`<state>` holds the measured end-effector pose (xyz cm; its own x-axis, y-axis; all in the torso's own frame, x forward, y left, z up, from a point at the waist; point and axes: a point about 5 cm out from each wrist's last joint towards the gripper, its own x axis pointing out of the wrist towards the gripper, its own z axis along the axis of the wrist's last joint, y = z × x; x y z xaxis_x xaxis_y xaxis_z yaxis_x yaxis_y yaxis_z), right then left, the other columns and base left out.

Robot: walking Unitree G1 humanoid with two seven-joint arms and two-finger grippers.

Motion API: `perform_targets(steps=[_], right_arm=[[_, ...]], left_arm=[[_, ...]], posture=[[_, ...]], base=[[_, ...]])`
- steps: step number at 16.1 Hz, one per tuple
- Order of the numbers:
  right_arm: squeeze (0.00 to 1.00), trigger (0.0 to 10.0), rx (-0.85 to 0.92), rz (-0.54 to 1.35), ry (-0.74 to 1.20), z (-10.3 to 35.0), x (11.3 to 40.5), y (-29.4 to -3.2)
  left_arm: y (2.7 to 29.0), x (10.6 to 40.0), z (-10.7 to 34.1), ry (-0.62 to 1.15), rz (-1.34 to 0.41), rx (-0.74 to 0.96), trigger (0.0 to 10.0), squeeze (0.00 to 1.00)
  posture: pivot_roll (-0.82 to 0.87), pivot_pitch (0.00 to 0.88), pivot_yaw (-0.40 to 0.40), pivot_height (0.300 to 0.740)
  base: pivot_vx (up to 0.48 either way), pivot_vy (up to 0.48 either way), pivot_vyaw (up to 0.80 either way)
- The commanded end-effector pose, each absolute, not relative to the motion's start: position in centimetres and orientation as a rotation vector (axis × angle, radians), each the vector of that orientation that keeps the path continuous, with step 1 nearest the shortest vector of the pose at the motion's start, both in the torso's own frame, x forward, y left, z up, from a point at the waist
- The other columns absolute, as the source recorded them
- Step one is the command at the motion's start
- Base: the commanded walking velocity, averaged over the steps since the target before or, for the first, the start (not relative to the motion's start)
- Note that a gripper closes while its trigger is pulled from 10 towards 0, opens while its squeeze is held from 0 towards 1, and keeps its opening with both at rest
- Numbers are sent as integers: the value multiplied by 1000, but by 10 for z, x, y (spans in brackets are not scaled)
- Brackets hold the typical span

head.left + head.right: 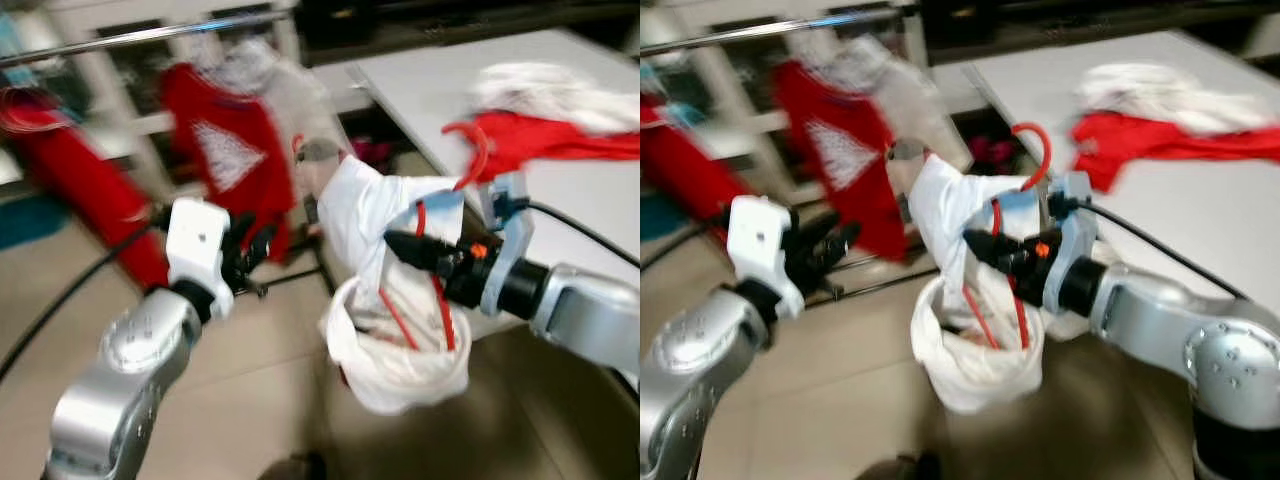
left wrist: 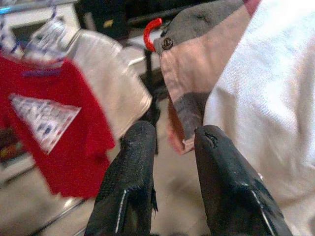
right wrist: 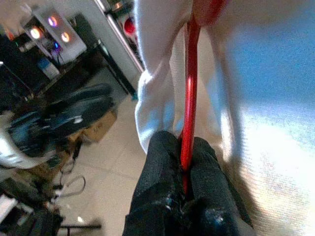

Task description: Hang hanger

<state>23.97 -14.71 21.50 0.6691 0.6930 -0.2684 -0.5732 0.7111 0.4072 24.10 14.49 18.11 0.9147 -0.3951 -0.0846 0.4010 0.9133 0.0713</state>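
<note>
My right gripper is shut on the wire of a red hanger. The hanger carries a white garment that sags in a bunch below the fingers. Its red hook sticks up above the cloth, in front of the table's edge. My left gripper is open and holds nothing, raised to the left of the white garment. It points toward the clothes rail at the back. In the left wrist view its fingers face a red printed shirt hanging on the rail.
A white table at the right holds a red garment and a white one. More red clothes hang at the left of the rail. The garment on the held hanger has a beige and grey part. Tiled floor lies below.
</note>
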Motion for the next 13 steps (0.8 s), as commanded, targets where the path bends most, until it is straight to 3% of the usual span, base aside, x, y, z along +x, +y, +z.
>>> perform_targets(steps=[1,8,9,10,13], right_arm=[[0,10000,283,715,439,210,240,-144],[0,10000,97,564,433,184,264,-149],[0,10000,89,612,418,187,266,-147],[0,10000,27,689,382,191,266,-146],[0,10000,10,877,298,204,263,-143]], left_arm=[[153,242,180,75,-381,136,10000,0],[175,258,171,107,-306,242,10000,0],[180,258,172,107,-333,247,10000,314],[188,257,172,104,-345,236,10000,1000],[207,266,173,84,-326,255,10000,1000]], posture=[[-100,66,63,740],[-92,42,67,740],[-89,44,66,740],[-87,41,68,740],[-87,37,63,740]], base=[[0,0,800],[0,0,786],[0,0,0],[0,0,0],[0,0,0]])
